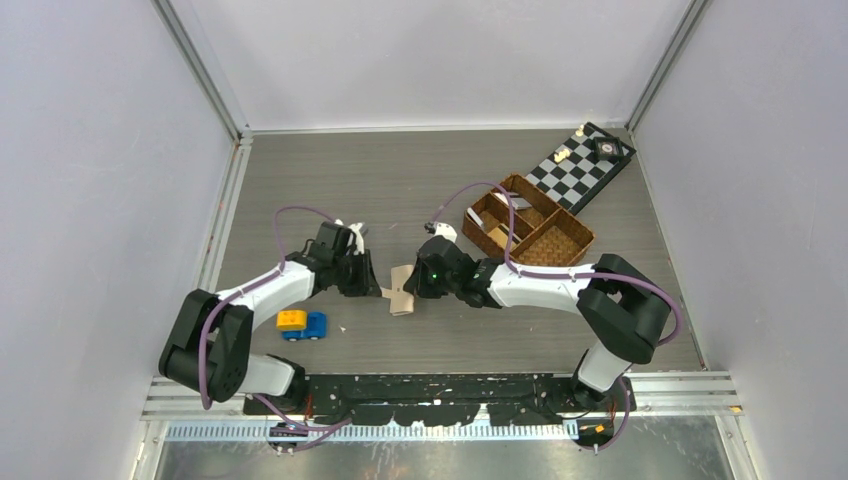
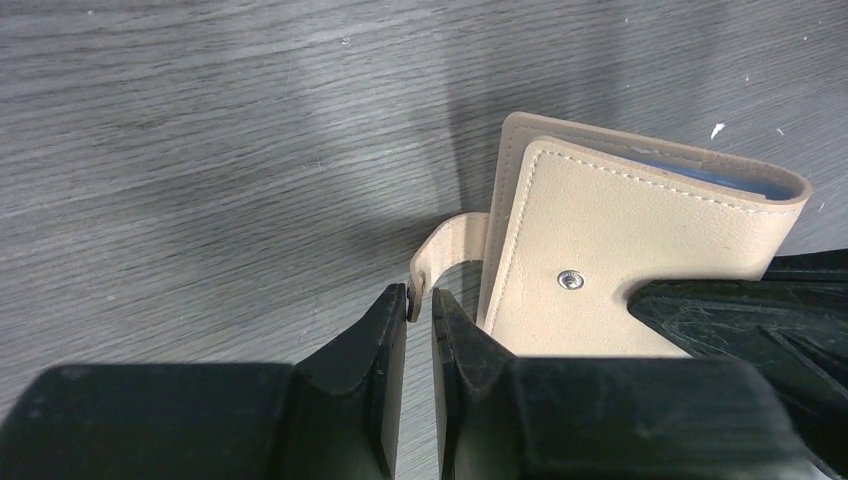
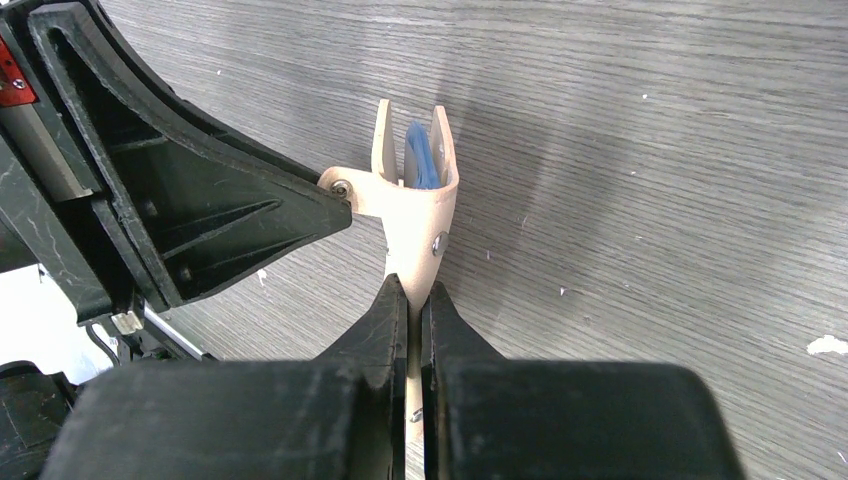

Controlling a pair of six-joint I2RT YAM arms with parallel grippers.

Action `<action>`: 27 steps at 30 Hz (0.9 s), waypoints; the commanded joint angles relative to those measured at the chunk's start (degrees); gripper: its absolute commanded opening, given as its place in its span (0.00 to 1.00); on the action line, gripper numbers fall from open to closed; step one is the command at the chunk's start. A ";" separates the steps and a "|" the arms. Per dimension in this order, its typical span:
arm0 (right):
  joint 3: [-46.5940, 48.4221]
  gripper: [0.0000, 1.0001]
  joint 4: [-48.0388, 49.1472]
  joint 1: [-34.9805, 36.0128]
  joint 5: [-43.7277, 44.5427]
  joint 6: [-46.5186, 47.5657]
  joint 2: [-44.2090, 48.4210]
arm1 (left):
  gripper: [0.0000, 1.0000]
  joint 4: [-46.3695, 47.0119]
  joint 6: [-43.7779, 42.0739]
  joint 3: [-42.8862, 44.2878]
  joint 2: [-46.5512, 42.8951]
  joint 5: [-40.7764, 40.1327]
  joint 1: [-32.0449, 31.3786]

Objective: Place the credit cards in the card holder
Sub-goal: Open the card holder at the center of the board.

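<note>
left gripper: nearly shut, nipping the tip of the snap tab | right gripper: clamped tight on one cover of the card holder, slightly ajar between both grippers | arms: both bent inward, wrists facing off over mid table
</note>
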State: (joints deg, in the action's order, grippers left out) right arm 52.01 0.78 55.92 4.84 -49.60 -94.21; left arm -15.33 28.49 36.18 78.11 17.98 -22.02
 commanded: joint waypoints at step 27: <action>0.91 0.61 -10.96 0.31 10.82 5.39 9.29 | 0.00 -7.82 0.68 5.05 -15.34 7.42 -0.22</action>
State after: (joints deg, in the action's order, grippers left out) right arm 52.01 -8.12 55.92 10.81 -46.09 -89.41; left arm -19.33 28.60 37.36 65.52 21.21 -22.11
